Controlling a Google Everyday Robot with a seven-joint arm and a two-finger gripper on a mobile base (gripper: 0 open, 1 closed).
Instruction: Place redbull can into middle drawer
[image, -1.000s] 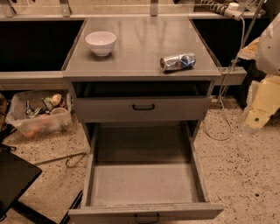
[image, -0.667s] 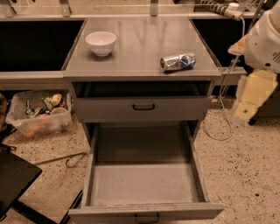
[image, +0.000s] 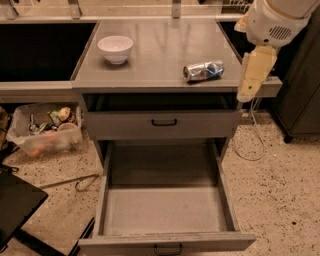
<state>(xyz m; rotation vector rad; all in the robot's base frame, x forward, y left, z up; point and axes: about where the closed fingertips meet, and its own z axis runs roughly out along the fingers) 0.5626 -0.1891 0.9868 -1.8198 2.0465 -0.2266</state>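
The redbull can (image: 203, 70) lies on its side on the grey counter top (image: 160, 50), near its right front corner. The middle drawer (image: 165, 210) is pulled far out below, its grey floor bare, its black loop handle at the bottom edge. My gripper (image: 254, 74) hangs down from the white arm (image: 272, 20) at the upper right, just past the counter's right edge, a little to the right of the can and apart from it. It holds nothing that I can see.
A white bowl (image: 115, 48) stands at the counter's back left. The upper drawer front (image: 164, 122) with a black handle sits slightly out. A clear bin of clutter (image: 45, 131) and a black object (image: 15, 205) lie on the floor left; a cable (image: 250, 145) loops right.
The arm has swung in from the right edge toward the counter. The gripper now hangs beside the counter's right edge near the can. Can, bowl and drawers have not moved.
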